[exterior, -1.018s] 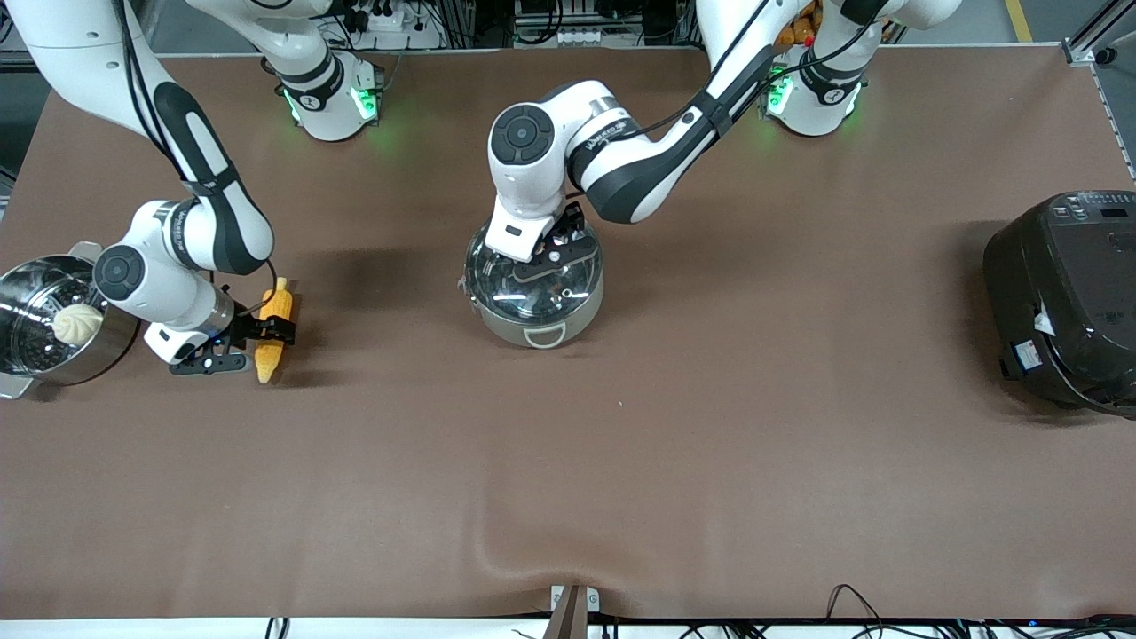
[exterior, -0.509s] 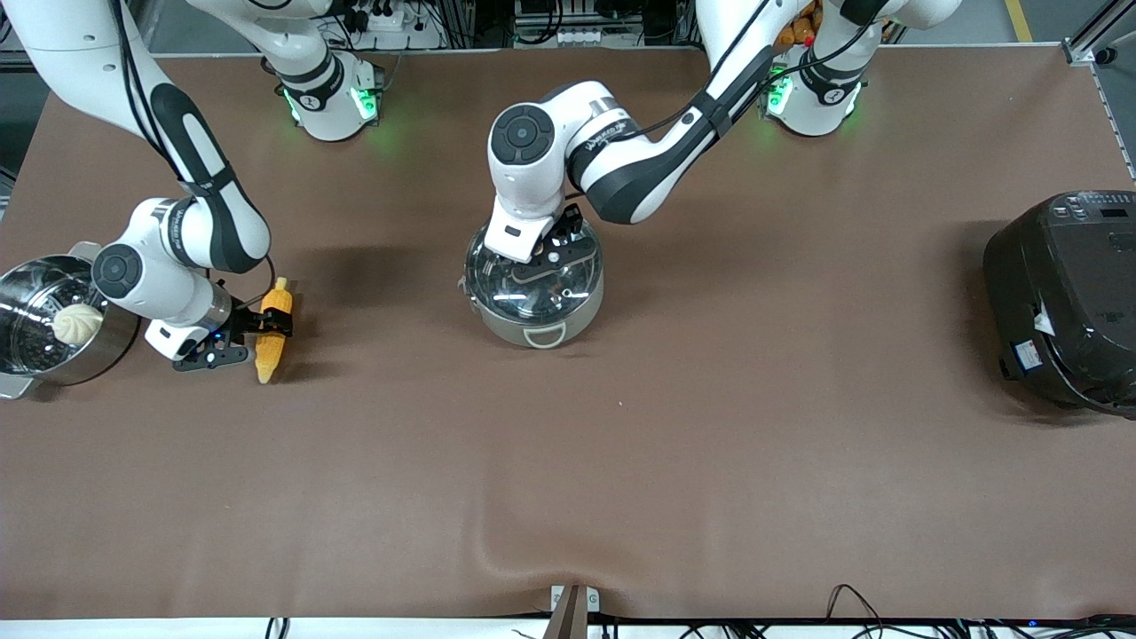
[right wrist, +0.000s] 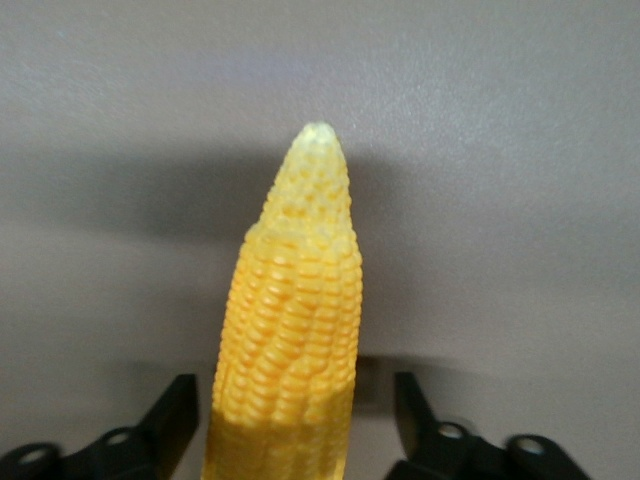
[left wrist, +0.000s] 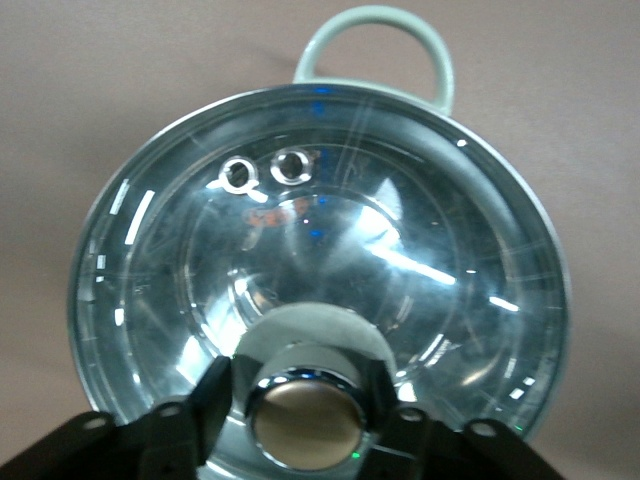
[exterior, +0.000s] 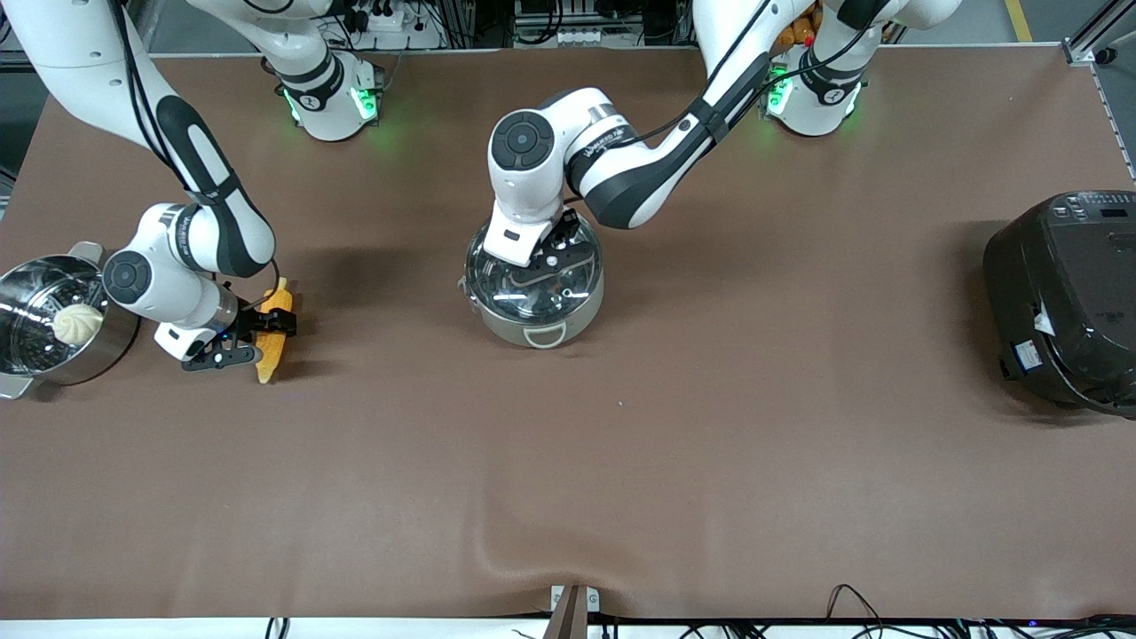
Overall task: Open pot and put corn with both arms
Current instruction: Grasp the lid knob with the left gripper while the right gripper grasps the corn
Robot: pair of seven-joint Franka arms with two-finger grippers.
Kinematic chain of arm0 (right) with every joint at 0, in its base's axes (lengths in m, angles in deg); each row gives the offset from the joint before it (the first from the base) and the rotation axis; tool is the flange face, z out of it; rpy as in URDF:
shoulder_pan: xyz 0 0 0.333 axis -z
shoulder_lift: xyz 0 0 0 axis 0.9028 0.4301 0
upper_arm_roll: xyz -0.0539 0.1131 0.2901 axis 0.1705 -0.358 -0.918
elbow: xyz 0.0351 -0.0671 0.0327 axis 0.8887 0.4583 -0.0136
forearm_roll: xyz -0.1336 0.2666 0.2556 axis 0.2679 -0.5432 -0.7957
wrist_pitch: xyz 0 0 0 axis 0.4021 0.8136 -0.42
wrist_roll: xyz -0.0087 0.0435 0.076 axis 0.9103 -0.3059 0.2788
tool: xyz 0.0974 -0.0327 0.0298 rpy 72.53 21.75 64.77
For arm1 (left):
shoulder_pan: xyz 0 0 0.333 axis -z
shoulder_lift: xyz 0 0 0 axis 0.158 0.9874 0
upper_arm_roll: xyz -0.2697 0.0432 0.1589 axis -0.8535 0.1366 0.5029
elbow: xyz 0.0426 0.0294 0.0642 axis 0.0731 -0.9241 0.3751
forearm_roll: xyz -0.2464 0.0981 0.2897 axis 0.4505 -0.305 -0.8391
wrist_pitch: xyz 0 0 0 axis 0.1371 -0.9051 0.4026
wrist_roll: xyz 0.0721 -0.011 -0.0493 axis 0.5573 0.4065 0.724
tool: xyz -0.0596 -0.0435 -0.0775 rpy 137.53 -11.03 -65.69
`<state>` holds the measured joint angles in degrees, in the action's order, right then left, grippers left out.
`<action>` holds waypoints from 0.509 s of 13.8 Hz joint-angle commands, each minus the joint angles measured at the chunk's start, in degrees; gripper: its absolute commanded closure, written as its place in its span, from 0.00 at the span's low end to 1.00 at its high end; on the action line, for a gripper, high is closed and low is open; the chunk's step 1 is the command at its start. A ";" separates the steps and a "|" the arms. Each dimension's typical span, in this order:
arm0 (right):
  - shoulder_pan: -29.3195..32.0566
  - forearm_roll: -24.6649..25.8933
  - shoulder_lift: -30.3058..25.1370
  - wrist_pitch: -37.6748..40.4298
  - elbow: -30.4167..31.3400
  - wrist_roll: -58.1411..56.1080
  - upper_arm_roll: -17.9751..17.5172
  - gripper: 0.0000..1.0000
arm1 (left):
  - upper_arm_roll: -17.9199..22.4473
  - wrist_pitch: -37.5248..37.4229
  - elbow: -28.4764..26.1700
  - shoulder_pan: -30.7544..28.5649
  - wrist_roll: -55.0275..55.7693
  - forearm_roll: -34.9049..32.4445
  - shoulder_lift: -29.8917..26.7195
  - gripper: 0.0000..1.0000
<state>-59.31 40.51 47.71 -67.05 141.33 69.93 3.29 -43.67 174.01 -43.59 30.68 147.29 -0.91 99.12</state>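
Note:
The steel pot [exterior: 532,330] stands mid-table with its glass lid [exterior: 519,291] on. My left gripper [exterior: 552,255] is down on the lid, and its open fingers straddle the brass knob [left wrist: 305,425] with a small gap each side. The left wrist view shows the lid [left wrist: 330,230] and one loop handle [left wrist: 375,30]. The corn [exterior: 268,359] lies on the table toward the right arm's end. My right gripper [exterior: 256,341] is low over it and open. In the right wrist view the corn [right wrist: 300,290] lies between the fingers [right wrist: 175,415], untouched, with its pale tip pointing away.
A steel steamer pot [exterior: 117,342] holding a white bun [exterior: 77,324] stands beside the right gripper at the table's end. A big black rice cooker [exterior: 1065,297] stands at the left arm's end. The brown table [exterior: 621,461] is bare nearer the camera.
My right gripper has shifted a little over the corn and come lower around it. My left arm has barely moved; the lid stays on the pot.

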 commanded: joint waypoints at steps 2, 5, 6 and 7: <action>0.85 -1.15 -0.26 -0.13 0.56 -0.49 -0.62 0.57 | 0.20 -1.19 0.80 0.40 1.59 -1.19 0.77 0.82; 0.59 -1.15 -1.40 4.33 -0.14 1.08 -0.79 0.67 | 0.20 -1.19 0.80 0.05 1.50 -1.02 0.07 1.00; 0.50 -1.15 -2.02 6.09 -0.49 1.96 -0.88 0.71 | 0.11 -1.27 0.80 -0.13 1.50 -0.93 -0.37 1.00; -0.11 -1.15 -2.63 7.41 -1.10 2.15 -0.88 0.73 | 0.20 -1.54 0.80 -0.30 1.41 -0.75 -1.16 1.00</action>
<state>-59.24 40.41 47.43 -62.78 140.55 70.89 3.08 -43.62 174.01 -43.38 30.71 147.36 -0.91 99.21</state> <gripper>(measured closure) 0.634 0.498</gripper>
